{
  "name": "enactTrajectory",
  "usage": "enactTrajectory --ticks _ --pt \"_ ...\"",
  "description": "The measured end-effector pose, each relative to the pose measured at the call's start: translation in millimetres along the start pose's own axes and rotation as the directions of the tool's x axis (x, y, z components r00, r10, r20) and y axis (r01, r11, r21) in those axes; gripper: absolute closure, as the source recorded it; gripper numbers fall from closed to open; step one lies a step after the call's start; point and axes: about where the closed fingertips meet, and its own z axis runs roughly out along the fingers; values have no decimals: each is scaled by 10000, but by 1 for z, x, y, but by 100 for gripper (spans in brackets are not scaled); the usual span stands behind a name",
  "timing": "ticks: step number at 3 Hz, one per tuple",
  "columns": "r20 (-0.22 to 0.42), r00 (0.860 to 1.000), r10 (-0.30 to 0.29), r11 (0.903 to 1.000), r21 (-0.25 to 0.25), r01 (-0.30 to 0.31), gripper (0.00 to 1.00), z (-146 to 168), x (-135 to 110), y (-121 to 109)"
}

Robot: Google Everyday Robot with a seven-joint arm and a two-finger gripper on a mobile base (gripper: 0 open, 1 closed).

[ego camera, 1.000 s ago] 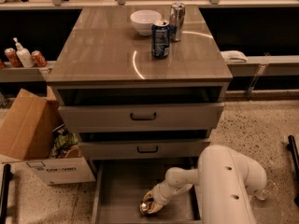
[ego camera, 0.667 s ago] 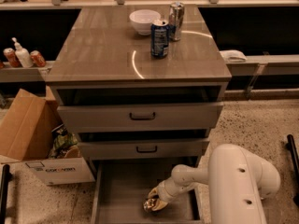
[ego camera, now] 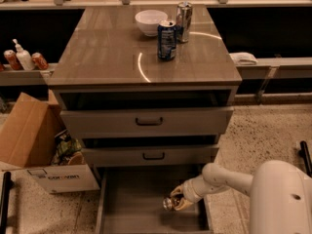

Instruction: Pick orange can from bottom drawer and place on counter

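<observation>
The orange can is small and shiny and sits low in the open bottom drawer, right of its middle. My gripper reaches into the drawer from the right on a white arm, and its pale fingers are closed around the can. The can looks slightly raised over the drawer's grey floor. The counter is the glossy grey-brown top of the cabinet, well above the gripper.
A dark blue can, a taller silver can and a white bowl stand at the counter's back. Two upper drawers jut out above the bottom one. A cardboard box stands at the left. Red cans stand on a side shelf.
My gripper and the orange can have moved together to the right and a little up in the bottom drawer. The arm has swung further right.
</observation>
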Motion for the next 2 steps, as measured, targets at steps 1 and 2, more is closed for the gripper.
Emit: enactTrajectory --ticks 1,2 --pt "-182 9996 -211 9990 390 218 100 -39 12 -3" --pt "-181 9996 -211 9990 389 218 100 -39 12 -3"
